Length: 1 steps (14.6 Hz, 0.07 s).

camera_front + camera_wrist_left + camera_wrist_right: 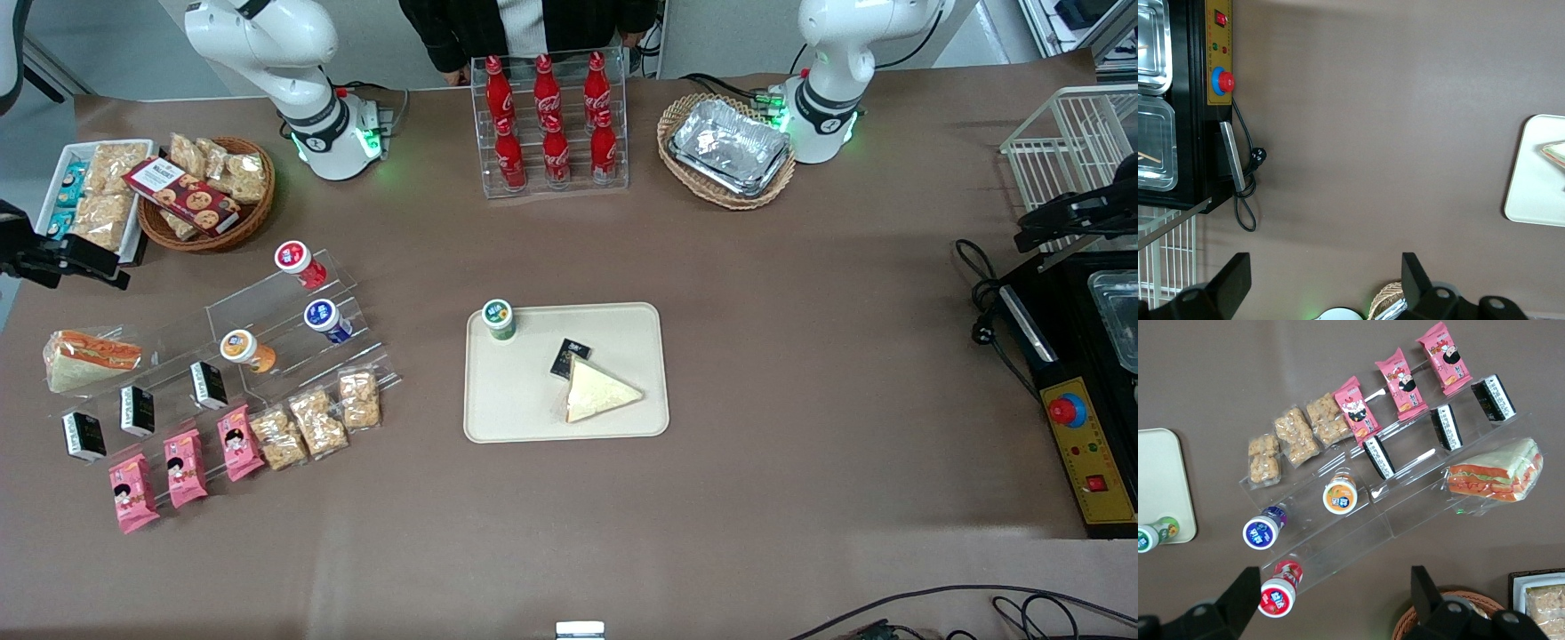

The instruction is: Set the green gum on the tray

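Observation:
The green gum stands upright on the cream-beige tray, at the tray's corner farthest from the front camera on the working arm's side. It also shows in the right wrist view, at the rim of the tray. My gripper is open and empty, raised at the working arm's end of the table, well apart from the tray. In the right wrist view the gripper hangs over the table beside the clear stepped rack, close to a red-bodied bottle.
A sandwich wedge and a small black packet lie on the tray. The rack holds orange, blue and red bottles, snacks and a wrapped sandwich. A wicker snack basket and cola rack stand farther away.

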Motion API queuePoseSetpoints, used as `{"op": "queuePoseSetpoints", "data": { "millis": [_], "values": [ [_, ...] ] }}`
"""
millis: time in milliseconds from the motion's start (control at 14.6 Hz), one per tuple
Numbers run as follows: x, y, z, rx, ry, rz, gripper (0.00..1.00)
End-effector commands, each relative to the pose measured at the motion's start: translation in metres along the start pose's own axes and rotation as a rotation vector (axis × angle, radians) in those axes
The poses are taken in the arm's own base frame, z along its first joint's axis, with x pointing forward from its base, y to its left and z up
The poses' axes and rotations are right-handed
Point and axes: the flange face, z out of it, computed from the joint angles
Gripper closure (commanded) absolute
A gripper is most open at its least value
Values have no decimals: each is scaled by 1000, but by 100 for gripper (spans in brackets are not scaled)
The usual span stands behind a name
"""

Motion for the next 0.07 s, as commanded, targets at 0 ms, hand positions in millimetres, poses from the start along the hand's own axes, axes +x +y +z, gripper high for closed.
{"op": "queuePoseSetpoints", "data": {
  "millis": [0],
  "values": [
    [14, 1, 10, -6, 2, -4, 0]
  ]
}}
